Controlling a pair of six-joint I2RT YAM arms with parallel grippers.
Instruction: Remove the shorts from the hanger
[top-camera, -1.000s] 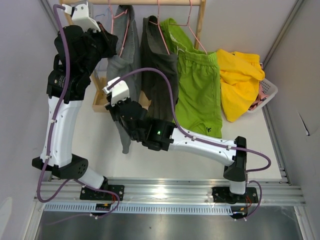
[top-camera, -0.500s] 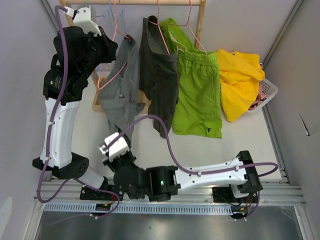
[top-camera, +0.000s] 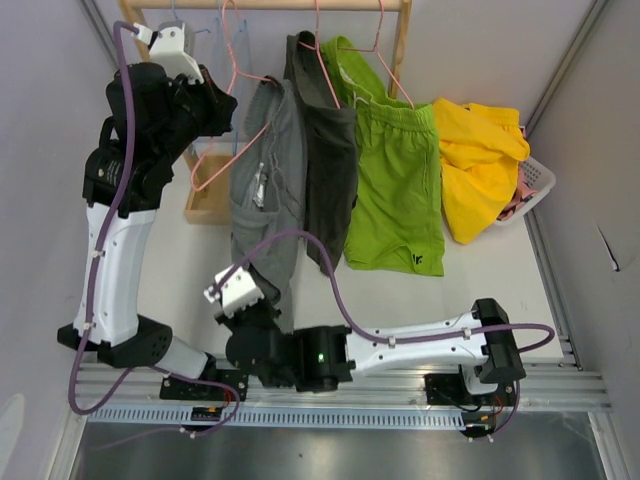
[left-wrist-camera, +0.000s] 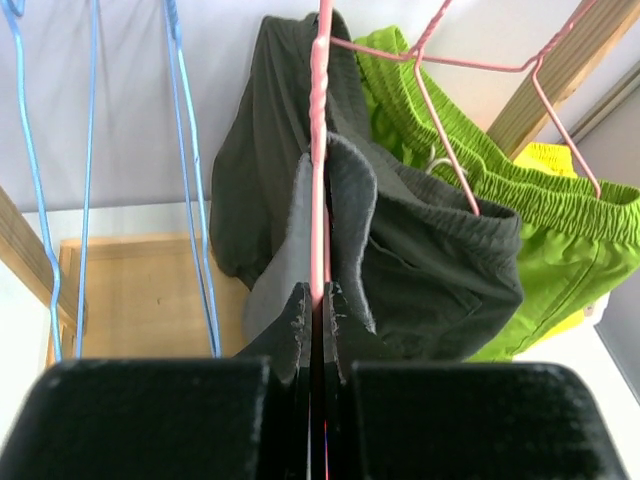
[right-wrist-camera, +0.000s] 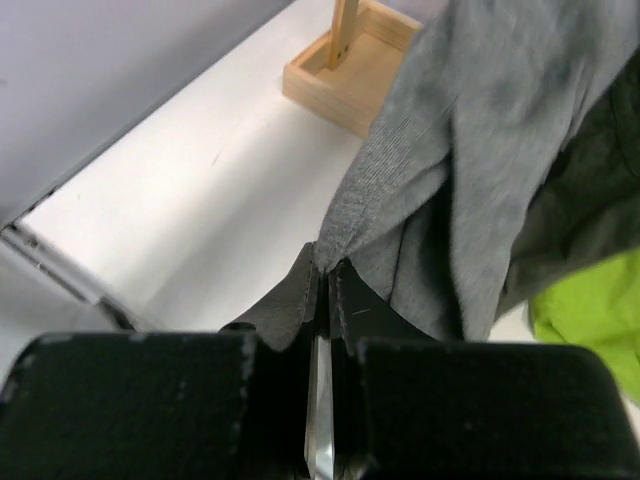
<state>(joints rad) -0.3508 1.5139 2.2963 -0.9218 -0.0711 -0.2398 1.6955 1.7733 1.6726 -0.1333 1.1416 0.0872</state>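
The grey shorts are draped over the hanger, which is pinched between the pressed-together fingers of the left gripper, at about 11 o'clock in the top view. Their lower hem is nipped by the right gripper, clamped on the cloth near 8 o'clock. The shorts' long axis is laid along a 12-to-6 line between the two grips, so a pull toward 6 o'clock is judged to be needed to slide them off.
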